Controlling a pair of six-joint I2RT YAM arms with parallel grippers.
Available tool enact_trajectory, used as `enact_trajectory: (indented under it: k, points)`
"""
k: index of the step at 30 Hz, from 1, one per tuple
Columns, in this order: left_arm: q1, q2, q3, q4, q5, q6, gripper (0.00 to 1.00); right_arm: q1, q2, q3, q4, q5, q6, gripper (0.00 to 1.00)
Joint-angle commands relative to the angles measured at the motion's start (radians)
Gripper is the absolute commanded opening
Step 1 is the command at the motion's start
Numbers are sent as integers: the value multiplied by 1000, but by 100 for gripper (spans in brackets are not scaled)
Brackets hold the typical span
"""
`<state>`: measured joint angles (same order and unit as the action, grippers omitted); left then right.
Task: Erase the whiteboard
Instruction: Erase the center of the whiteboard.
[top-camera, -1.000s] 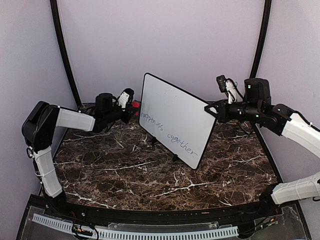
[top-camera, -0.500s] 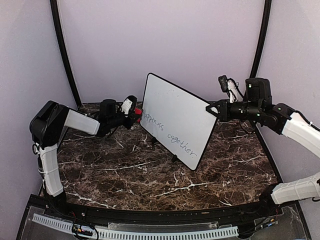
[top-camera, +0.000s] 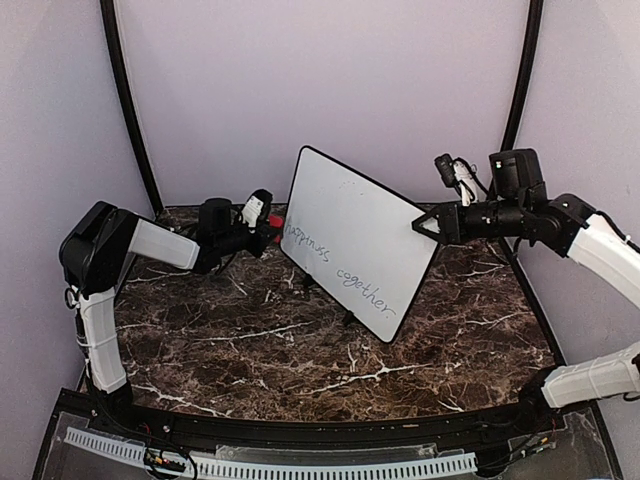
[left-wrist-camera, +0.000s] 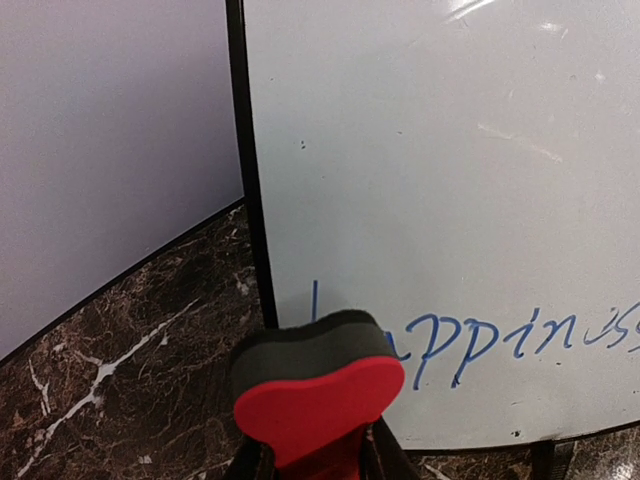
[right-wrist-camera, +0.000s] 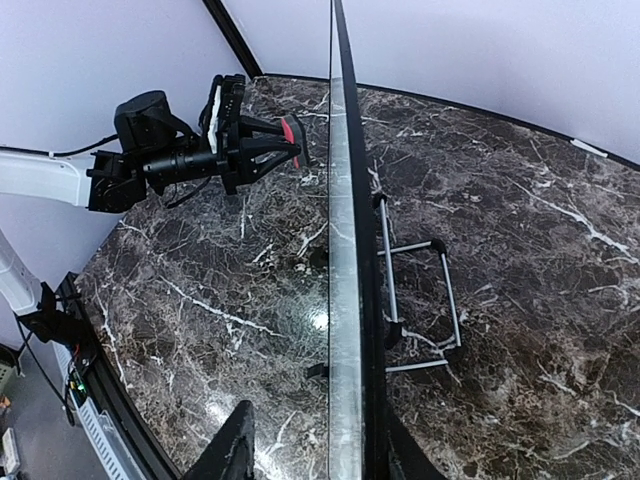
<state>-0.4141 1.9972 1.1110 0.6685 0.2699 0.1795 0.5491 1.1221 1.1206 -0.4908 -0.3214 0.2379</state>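
Whiteboard (top-camera: 355, 245) stands tilted mid-table (top-camera: 250, 340), with writing low on its face. The left claw (top-camera: 266, 222) pinches a red eraser (top-camera: 275, 219) at its left edge, and the right claw (top-camera: 424, 225) sits at the right edge, likely as a brace. Left wrist: eraser foam covers the first letter of the writing (left-wrist-camera: 480, 340), placed to start wiping. Right wrist: jaws straddle the board edge loosely, with a gap on one side. A wire stand (right-wrist-camera: 415, 300) props it from behind.

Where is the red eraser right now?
From above, the red eraser is left of centre, held by the left gripper, close to the whiteboard's left edge.
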Motion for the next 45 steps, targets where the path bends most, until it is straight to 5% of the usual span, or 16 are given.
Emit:
enact_trajectory:
  k: [1, 11, 24, 38, 45]
  points:
    - [6, -28, -10, 37, 7, -13, 12, -5, 39, 116, -83, -27, -15, 39]
    - [6, -48, -34, 62, 8, -31, 12, -49, 220, 354, -255, -23, -29, 47]
    - [6, -68, -11, 26, 46, -30, 13, -97, 228, 283, -212, 21, 4, 48]
    - [6, -61, 16, -65, 45, 42, 14, -101, 412, 400, -231, -130, 29, 49]
    - [6, -42, 8, -66, 43, 56, 13, -103, 445, 460, -249, -77, 15, 48]
